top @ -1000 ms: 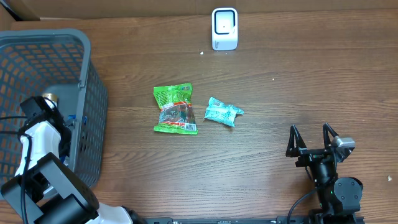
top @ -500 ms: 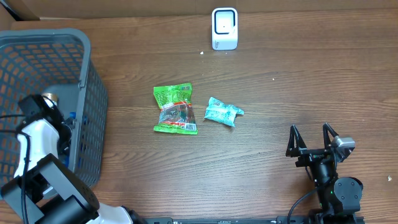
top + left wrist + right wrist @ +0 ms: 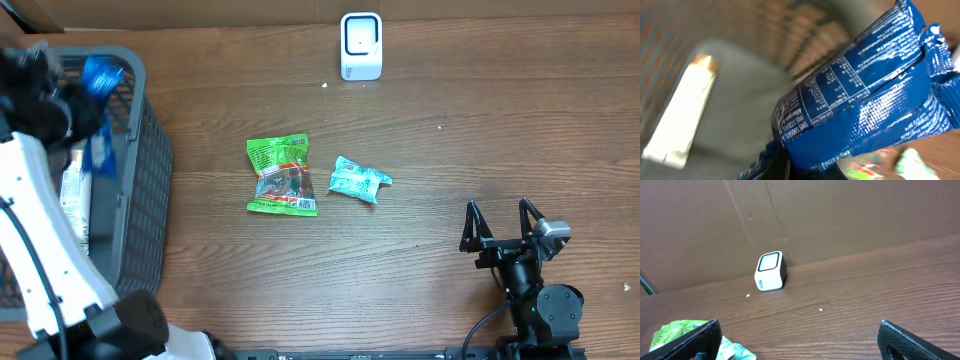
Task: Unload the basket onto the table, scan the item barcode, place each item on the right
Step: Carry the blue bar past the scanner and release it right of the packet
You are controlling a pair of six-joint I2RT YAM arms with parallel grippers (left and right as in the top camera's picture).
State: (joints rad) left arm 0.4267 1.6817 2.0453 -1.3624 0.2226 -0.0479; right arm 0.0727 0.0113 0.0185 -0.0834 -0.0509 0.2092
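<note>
Item under task: blue foil snack packet (image 3: 100, 75) with white print, clamped in left gripper (image 3: 82, 110), raised above rim of grey plastic mesh basket (image 3: 140, 95) at left side of brown wooden table (image 3: 450, 120).
Change noted: a second ago, low inside basket with jaws part-way apart; now closed on packet and lifted, arm blurred by motion.
Left gripper state: pinched tight on middle of packet; fingers mostly hidden behind foil in wrist view.
Right gripper (image 3: 497, 210) state: jaws spread wide, nothing between them, parked at near right of table, unmoved.
Scanner: small white box scanner (image 3: 361, 45) with dark window, upright at far edge, well apart from packet.
Barcode: not located; wrist view shows only a nutrition table and small print on packet face.
Other goods: green snack bag (image 3: 282, 176) and teal packet (image 3: 358, 180) just beside each other mid-table, untouched; long white packet (image 3: 75, 195) lying on basket floor.
Meaning for task: pick judged complete; carry to scanner and turning of barcode face toward window judged outstanding.
Risk: narrow pinch on slippery foil; swing or slip judged possible during transfer.
</note>
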